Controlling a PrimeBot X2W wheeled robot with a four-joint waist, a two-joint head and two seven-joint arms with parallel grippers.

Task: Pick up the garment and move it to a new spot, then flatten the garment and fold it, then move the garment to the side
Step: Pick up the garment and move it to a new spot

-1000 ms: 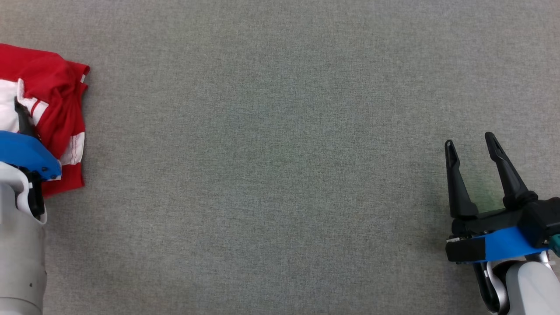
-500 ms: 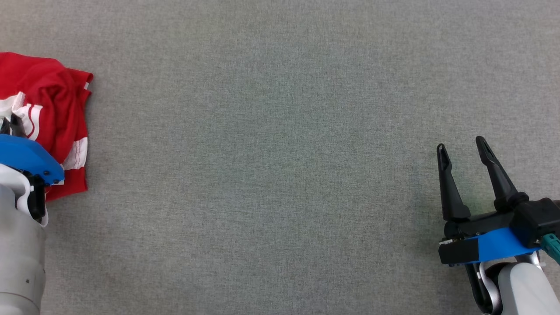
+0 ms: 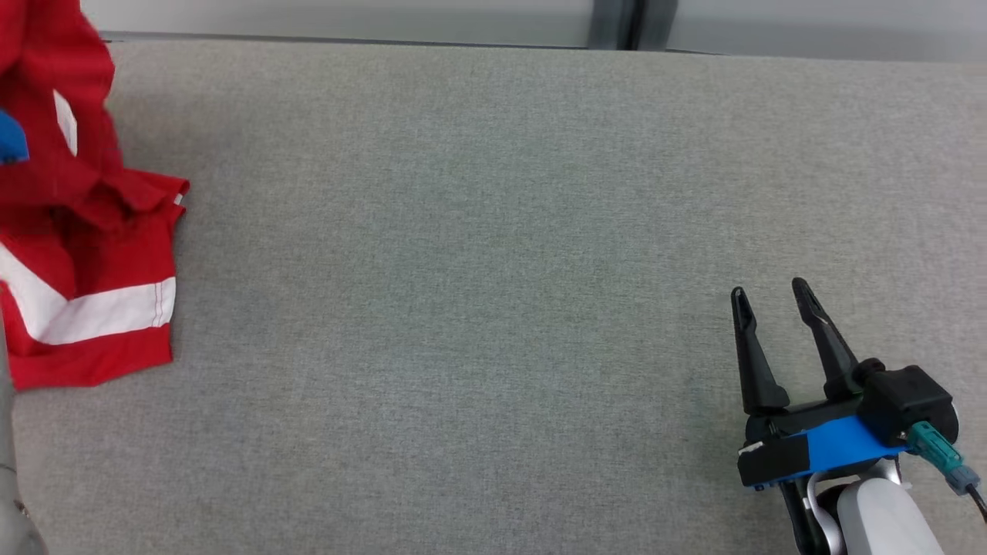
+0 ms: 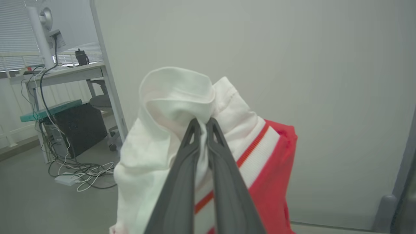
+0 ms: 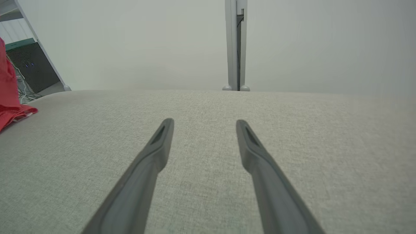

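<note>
Left gripper [image 4: 202, 123]: fingers pinch a white fold of the garment [image 3: 92, 262], raising it at the upper left of the head view, probably for carrying. The lower part appears to rest on the grey table [image 3: 493, 231]. Right gripper [image 3: 769, 291], lower right: fingers spread, empty, well apart from the cloth, free to assist

Red-and-white garment [image 3: 100, 239], one end held up

A bunched white fold is pinched between the fingertips of the left gripper [image 4: 201, 123]. Red cloth with white stripes hangs below and right of them, its lower part crumpled on the grey surface [image 3: 493, 231].
</note>
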